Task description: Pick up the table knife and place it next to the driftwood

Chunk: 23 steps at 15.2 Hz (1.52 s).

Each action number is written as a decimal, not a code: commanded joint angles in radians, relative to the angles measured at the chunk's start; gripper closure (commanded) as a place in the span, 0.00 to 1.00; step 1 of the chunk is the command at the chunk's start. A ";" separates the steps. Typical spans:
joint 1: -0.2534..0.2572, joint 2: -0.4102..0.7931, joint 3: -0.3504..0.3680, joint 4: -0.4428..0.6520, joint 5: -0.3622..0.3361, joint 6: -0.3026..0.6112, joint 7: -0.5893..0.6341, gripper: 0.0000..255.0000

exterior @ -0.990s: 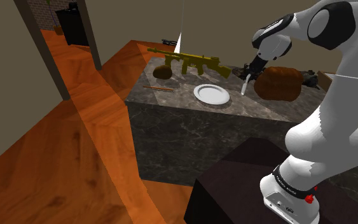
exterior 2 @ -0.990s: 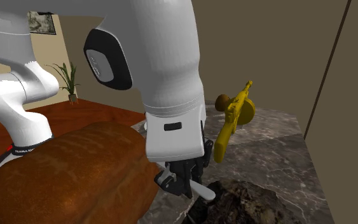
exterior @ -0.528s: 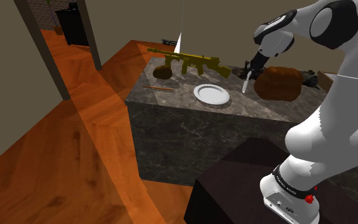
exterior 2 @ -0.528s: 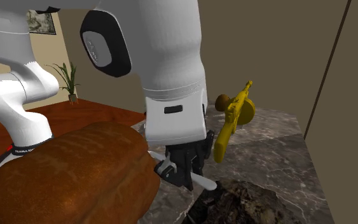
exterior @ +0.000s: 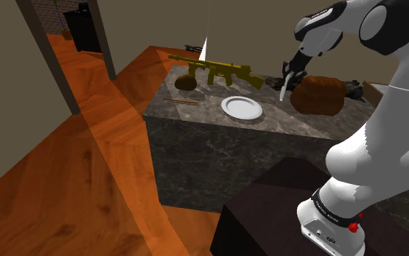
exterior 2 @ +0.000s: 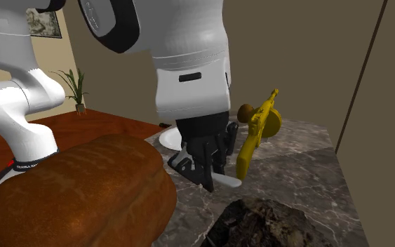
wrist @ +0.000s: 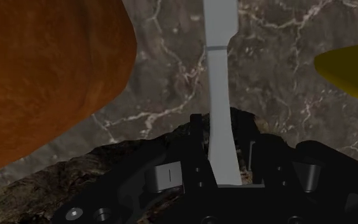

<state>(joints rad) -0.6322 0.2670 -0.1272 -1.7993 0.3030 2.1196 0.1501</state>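
My gripper is shut on a pale grey table knife, which hangs blade-down above the dark marble counter. In the second exterior view the gripper carries the knife clear of the surface, blade sticking out toward the view's right. In the wrist view the knife runs straight out from between the gripper's fingers. The driftwood, a dark rough lump, lies just below the hand. It shows behind the gripper in the shoulder view.
A big brown loaf sits close beside the gripper. A yellow toy gun, a white plate, a brown ball and a thin stick share the counter. The dark stand is below.
The gripper has risen with the knife, lifting it farther above the counter and the driftwood. The blade has swung out more level in the second exterior view.
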 commanded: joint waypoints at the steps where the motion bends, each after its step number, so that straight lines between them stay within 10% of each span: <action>1: 0.001 -0.011 -0.001 0.012 -0.005 -0.022 0.008 1.00; 23: -0.047 -0.123 -0.041 0.100 -0.036 -0.235 -0.017 1.00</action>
<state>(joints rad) -0.6656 0.1552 -0.1592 -1.6843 0.2662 1.8871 0.1572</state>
